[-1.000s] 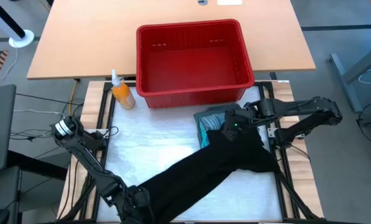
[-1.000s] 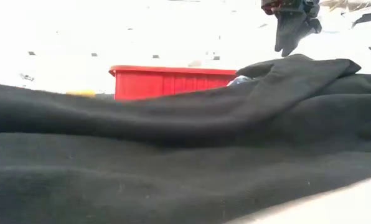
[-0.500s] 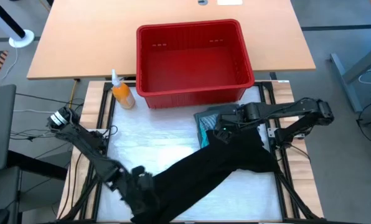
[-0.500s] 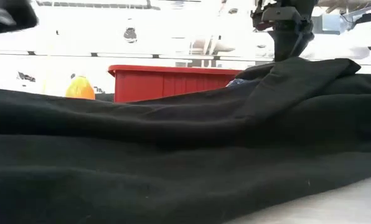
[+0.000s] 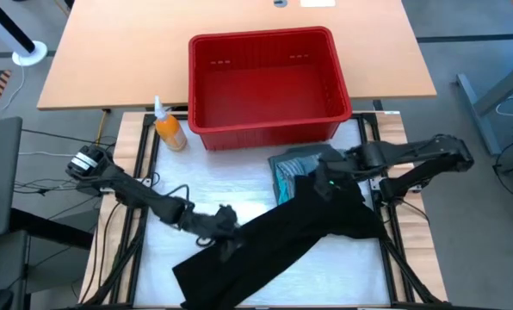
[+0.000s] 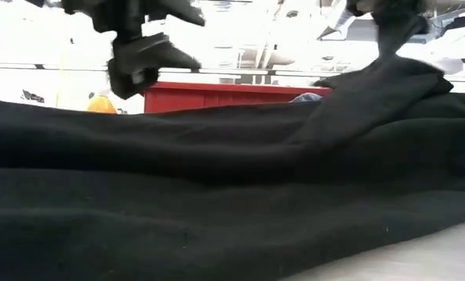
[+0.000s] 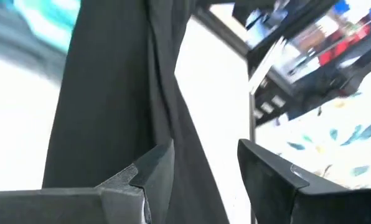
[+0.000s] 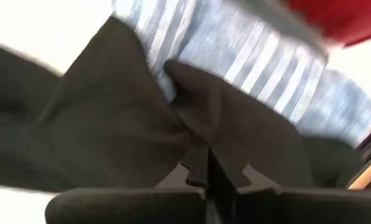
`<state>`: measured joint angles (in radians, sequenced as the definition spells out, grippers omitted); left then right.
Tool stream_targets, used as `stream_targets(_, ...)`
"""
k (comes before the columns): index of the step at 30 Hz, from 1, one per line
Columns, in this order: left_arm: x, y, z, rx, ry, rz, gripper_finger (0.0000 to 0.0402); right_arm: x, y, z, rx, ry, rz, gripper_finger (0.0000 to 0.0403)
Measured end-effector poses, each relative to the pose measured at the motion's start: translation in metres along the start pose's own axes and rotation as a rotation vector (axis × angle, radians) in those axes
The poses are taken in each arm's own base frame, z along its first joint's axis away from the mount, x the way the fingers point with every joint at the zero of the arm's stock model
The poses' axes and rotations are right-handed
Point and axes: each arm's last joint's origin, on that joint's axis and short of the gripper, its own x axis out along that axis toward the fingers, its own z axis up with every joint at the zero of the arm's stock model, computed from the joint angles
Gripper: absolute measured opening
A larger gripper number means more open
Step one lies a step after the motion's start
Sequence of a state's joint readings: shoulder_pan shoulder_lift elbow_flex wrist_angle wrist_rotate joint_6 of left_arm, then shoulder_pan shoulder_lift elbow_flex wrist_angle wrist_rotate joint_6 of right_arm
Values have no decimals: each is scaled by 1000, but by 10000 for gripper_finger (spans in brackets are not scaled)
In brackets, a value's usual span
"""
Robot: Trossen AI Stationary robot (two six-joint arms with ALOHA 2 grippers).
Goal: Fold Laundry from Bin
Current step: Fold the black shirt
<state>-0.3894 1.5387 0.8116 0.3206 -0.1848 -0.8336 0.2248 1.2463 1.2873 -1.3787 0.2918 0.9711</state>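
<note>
A large black garment [image 5: 274,241] lies in a slant across the white table cover, from the near left up to the right side. At its far right end my right gripper [image 5: 325,183] is shut on it, beside a folded blue-grey striped shirt [image 5: 298,162] that has a turquoise garment [image 5: 281,182] showing at its edge. My left gripper [image 5: 226,226] stands open above the black garment's middle; in the low view it [image 6: 139,66] is clear of the cloth. The red bin [image 5: 261,39] stands at the far side, with no laundry showing in it. My right gripper pinches a raised fold of the black garment [image 8: 195,134] between its two shut fingers, at the garment's far right end next to the striped shirt [image 8: 254,56]. The fingers point steeply down. The cloth peaks up to them [image 6: 385,70]; the rest lies on the table.
An orange bottle [image 5: 169,131] with a white nozzle stands left of the bin. The wooden tabletop [image 5: 110,52] stretches behind the bin. Bare white cover [image 5: 205,185] shows between the bin and the black garment. Black frame rails [image 5: 386,241] run along both sides.
My left gripper has swung from the near left corner toward the table's middle, over the black garment, and has tipped up nearer to level. My right gripper has shifted slightly right and nearer, and has shut on the garment's far right end. The garment's near left end has spread flatter.
</note>
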Motion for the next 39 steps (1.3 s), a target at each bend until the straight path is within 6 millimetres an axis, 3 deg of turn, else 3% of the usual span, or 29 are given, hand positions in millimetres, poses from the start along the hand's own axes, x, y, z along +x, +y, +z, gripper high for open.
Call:
stream_targets(5,3,8,16,-16,-23,-39,167,-15,8,-25,2,1,71,27)
stream_targets(14,3,10,17,-29,-18,-40,167,-24,21,-65,40,69,52,23)
stream_targets(20,3,9,16,-39,-15,-42,167,-24,28,-79,53,135,43,32)
stream_targets(29,3,8,15,-45,-14,-47,167,-21,24,-69,97,124,22,58)
stream_targets(39,1,-1,9,-53,-21,-77,167,-11,17,-47,-2,272,47,184)
